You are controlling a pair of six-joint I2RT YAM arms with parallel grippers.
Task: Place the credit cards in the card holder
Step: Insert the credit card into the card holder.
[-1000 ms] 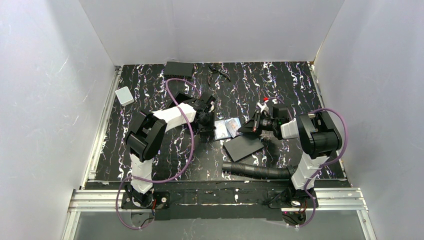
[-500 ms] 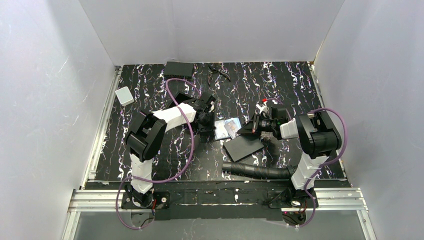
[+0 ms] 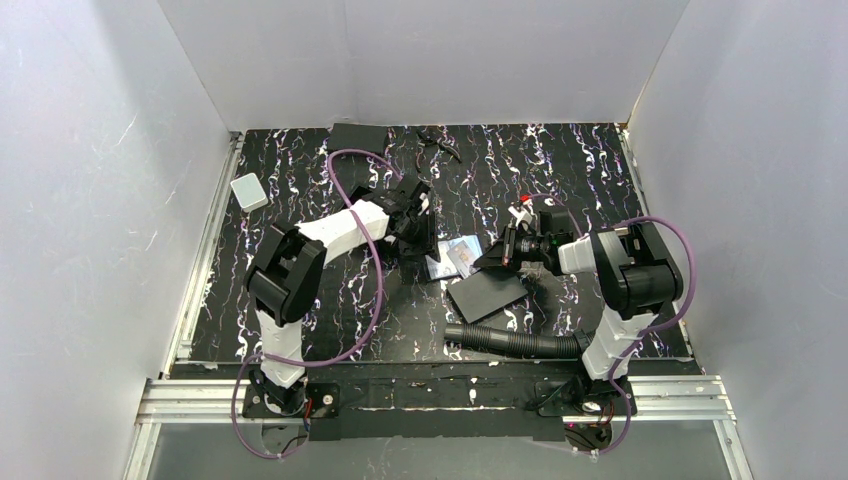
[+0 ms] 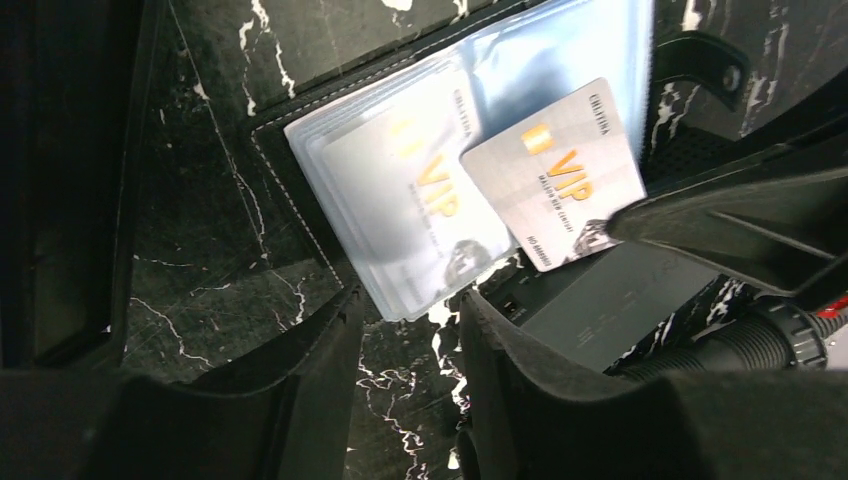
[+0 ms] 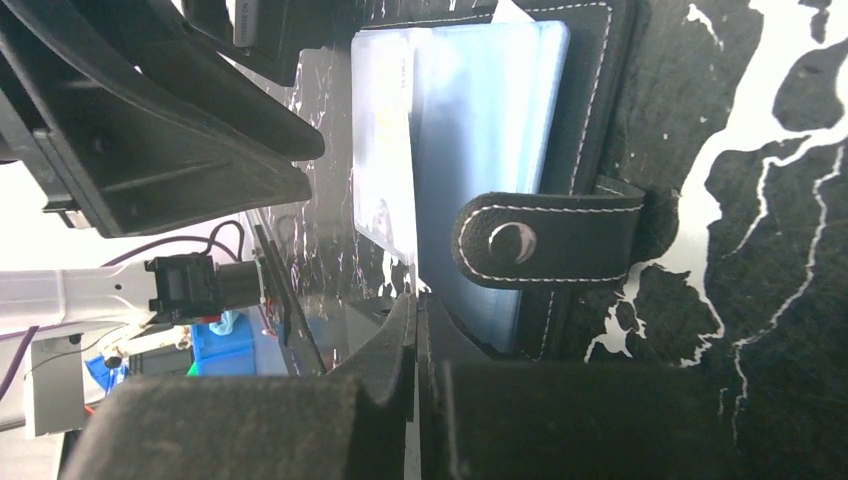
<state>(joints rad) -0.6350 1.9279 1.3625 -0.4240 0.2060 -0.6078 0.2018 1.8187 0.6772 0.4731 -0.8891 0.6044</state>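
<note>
Mid-worktop, card holder (image 4: 285,170): lies open and flat on the black marbled worktop (image 3: 590,170), its clear plastic sleeves facing up, between the 2 end effectors.
Credit cards: 2 pale-blue cards with gold "VIP" print show in the left wrist view.
Sleeved card (image 4: 415,205): sits inside the top clear sleeve of the holder.
Loose card (image 4: 560,170): held bare and tilted over the sleeves by the right end effector, just beside the sleeved one, with 1 corner over that card's edge.
Strap (image 5: 545,240): a stitched leather tab with a snap, folded over the holder's edge onto the sleeves.
Left end effector (image 4: 405,380): fingers apart with nothing between them, just off the corner of the sleeve stack.
Right end effector (image 5: 416,305): fingers pressed together at the sleeves' edge. They pinch the loose card. In the left wrist view its tip lies over the loose card's lower corner.
Black flat sheet (image 3: 487,293): on the worktop just on the near side of the holder, partly under the right end effector.
Corrugated hose (image 3: 510,342): near the sheet, toward the right arm's base.
White box (image 3: 248,191): at the left edge, well apart from the holder.
</note>
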